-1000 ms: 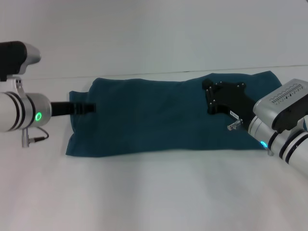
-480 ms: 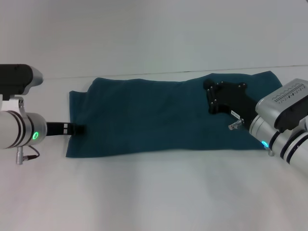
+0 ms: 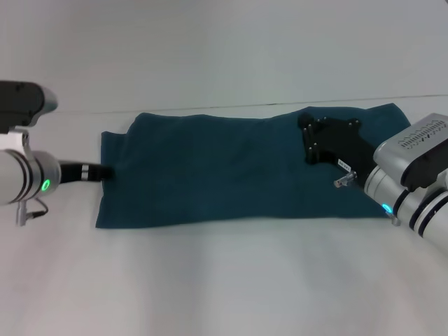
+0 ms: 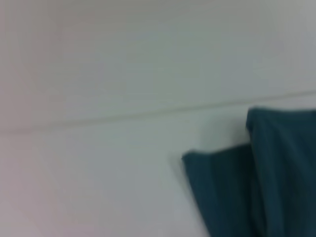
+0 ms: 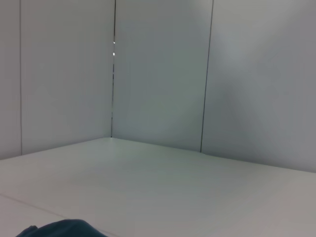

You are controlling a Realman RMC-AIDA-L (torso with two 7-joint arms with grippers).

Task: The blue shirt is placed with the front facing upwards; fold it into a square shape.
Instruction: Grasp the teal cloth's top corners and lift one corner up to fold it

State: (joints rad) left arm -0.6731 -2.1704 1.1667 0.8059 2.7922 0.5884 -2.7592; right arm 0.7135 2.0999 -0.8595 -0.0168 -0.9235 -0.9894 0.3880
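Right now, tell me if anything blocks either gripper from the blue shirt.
Nothing visible does. The left gripper sits at the blue shirt's left edge, and the right gripper is over its right part.

even soft light, left wrist view blurred

A bare test room or lab is showing here: a plain white table (image 3: 224, 280) is stretching out beneath both pincers, and pale panelled walls (image 5: 158, 74) with thin dark seams are rising beyond the right pincer.
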